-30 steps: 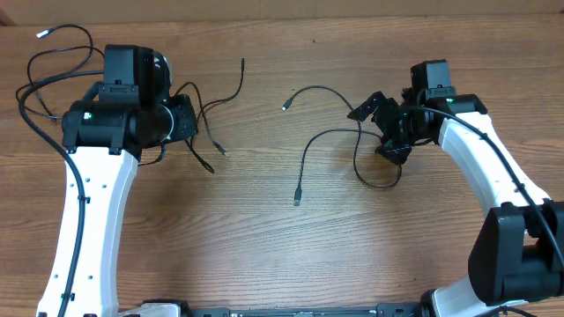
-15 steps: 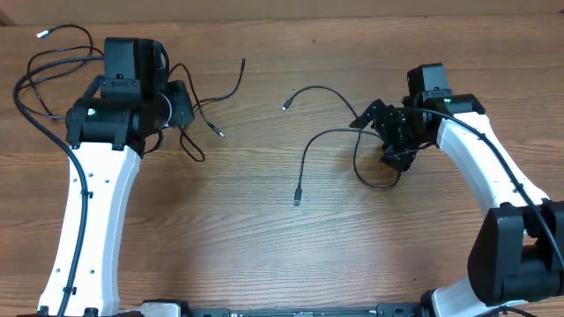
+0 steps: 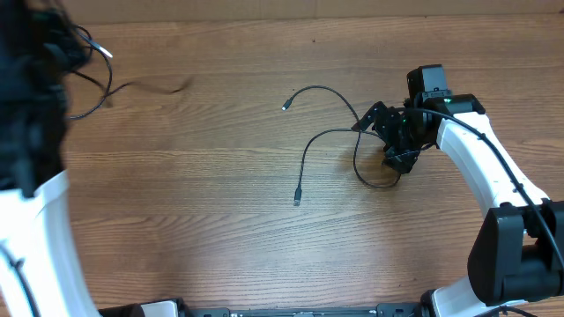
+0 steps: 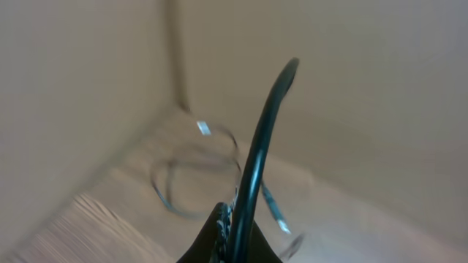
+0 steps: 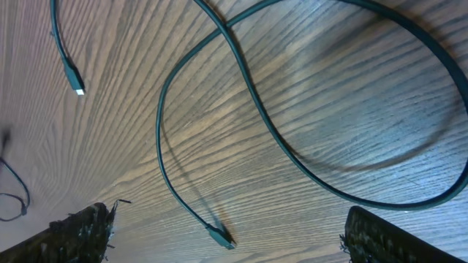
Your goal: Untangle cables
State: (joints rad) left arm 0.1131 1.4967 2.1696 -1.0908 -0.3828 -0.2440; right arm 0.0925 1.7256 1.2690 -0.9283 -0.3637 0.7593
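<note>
No text, label, brand, number or sign that we can read in any view. We checked the cables, the wood-grain surface and the white right arm: no markings we can make out. Left wrist view is too blurred for us to read.
</note>
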